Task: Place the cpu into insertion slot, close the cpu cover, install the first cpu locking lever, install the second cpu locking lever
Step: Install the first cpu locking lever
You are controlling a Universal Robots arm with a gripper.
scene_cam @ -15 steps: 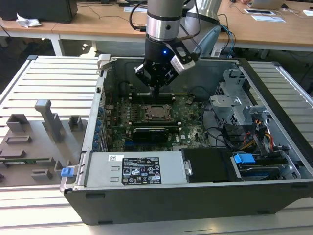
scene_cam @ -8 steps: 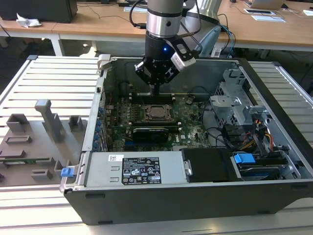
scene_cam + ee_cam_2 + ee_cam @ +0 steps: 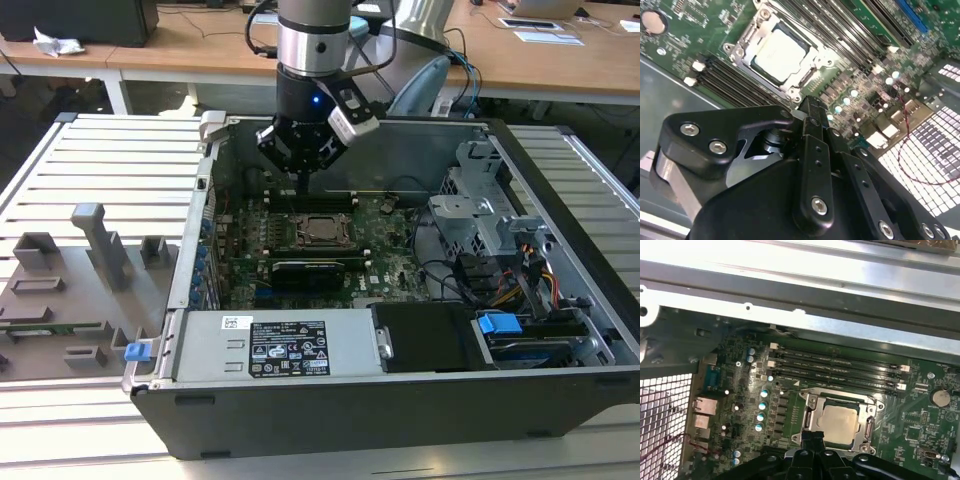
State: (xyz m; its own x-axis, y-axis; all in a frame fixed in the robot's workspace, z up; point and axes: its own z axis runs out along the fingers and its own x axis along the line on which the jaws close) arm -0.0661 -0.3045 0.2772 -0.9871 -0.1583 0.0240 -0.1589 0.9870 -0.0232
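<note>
The cpu (image 3: pixel 322 228) (image 3: pixel 782 52) (image 3: pixel 840 422), a dull silver square, lies flat in its socket on the green motherboard (image 3: pixel 385 262). The cpu cover (image 3: pixel 746 37) (image 3: pixel 811 412), a silvery frame, lies down around the chip's edges. My gripper (image 3: pixel 303 186) (image 3: pixel 810 106) (image 3: pixel 813 436) hangs just above the board beside the socket, on the side toward the case's back wall. Its black fingers are pressed together and hold nothing. I cannot make out how the locking levers stand.
The board sits inside an open black computer case (image 3: pixel 300 410) on a slatted metal table. Memory slots (image 3: pixel 835 367) run beside the socket. A drive cage (image 3: pixel 480 215) with cables stands at the exterior view's right. A grey fixture tray (image 3: pixel 70 290) lies at its left.
</note>
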